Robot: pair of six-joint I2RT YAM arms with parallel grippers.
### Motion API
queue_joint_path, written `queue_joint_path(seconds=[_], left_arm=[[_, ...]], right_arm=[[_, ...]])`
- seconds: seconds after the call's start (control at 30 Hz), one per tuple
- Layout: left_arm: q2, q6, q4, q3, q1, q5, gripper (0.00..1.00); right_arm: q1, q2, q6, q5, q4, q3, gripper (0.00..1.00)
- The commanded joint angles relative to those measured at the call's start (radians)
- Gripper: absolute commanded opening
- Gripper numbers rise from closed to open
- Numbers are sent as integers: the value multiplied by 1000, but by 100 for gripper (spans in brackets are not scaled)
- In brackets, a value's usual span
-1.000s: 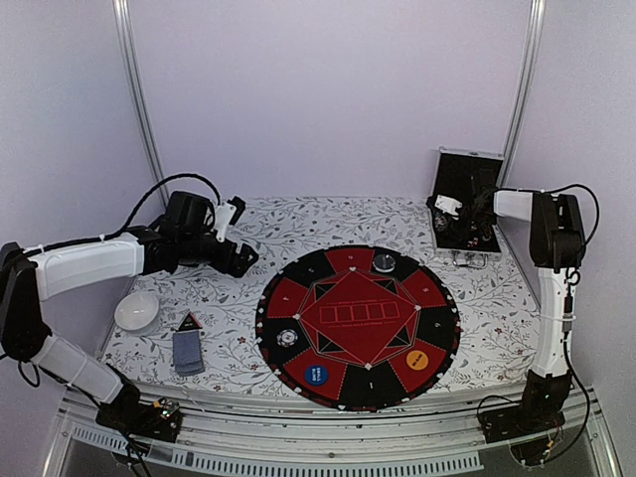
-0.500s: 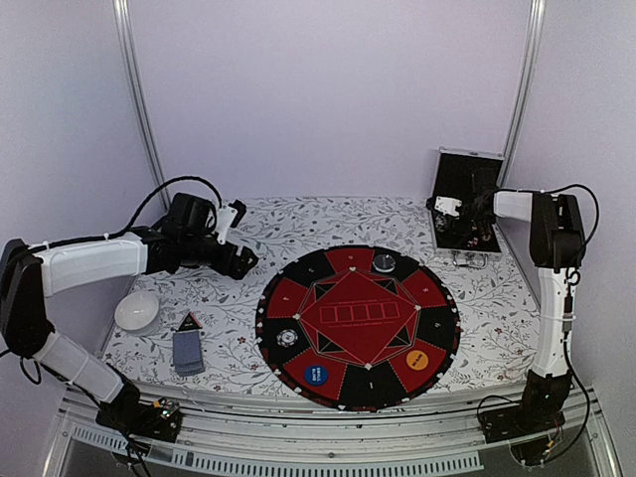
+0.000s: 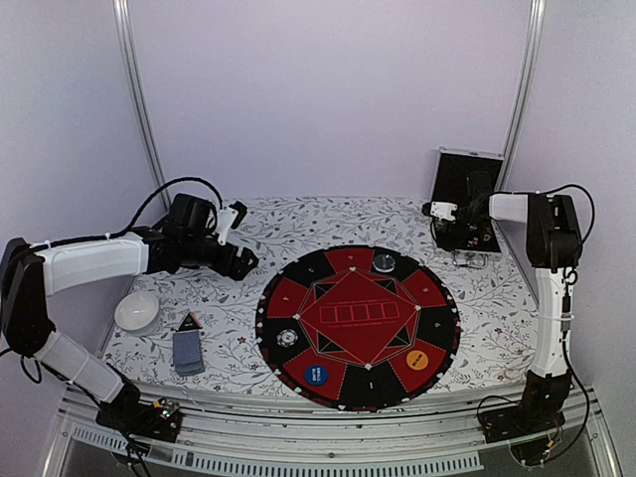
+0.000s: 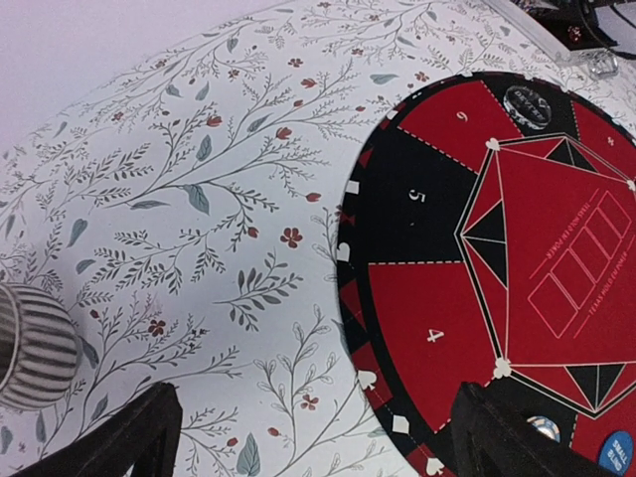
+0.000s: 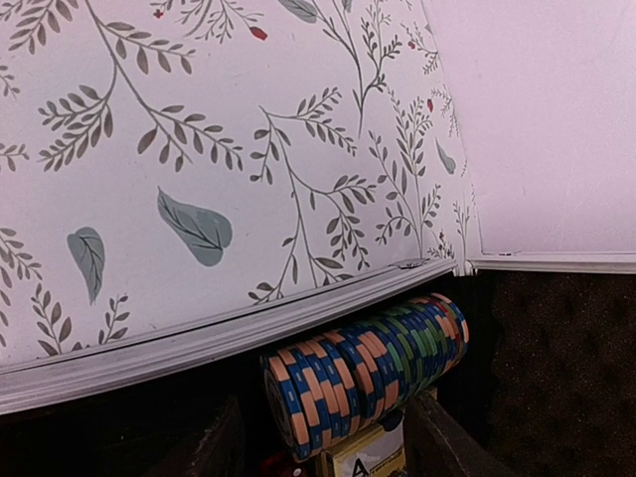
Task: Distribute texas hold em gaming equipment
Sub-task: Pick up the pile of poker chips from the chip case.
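Our left gripper (image 4: 316, 422) hangs over the flowered tablecloth (image 4: 199, 179), just off the edge of the round poker mat (image 4: 437, 229). Its jaws are spread wide with nothing between them, and the ribbed cup (image 4: 30, 343) stands off to one side. Our right gripper (image 5: 323, 427) is at the open case (image 3: 465, 194) in the far right corner, jaws apart. A row of striped poker chips (image 5: 368, 373) lies on edge in the case just ahead of the fingers, unclamped. On the mat we see a single chip (image 3: 288, 338), the blue marker disc (image 3: 315, 375) and the orange marker disc (image 3: 417, 359) towards the near edge, and a dark round button (image 3: 384, 262) at the far side. The grey-blue deck of cards (image 3: 187, 351) lies on the cloth left of the mat, near the cup.
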Motion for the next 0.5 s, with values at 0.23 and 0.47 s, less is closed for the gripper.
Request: queue_joint_path(seconds=[0.23,0.47], left_arm=[[2,-2,-10,12,13,14,97],[-5,-1,-12,7,13,10,97]], right_arm=[[9,61,25,-4,-20,-16,55],[16,66,26,25,-50,-17,50]])
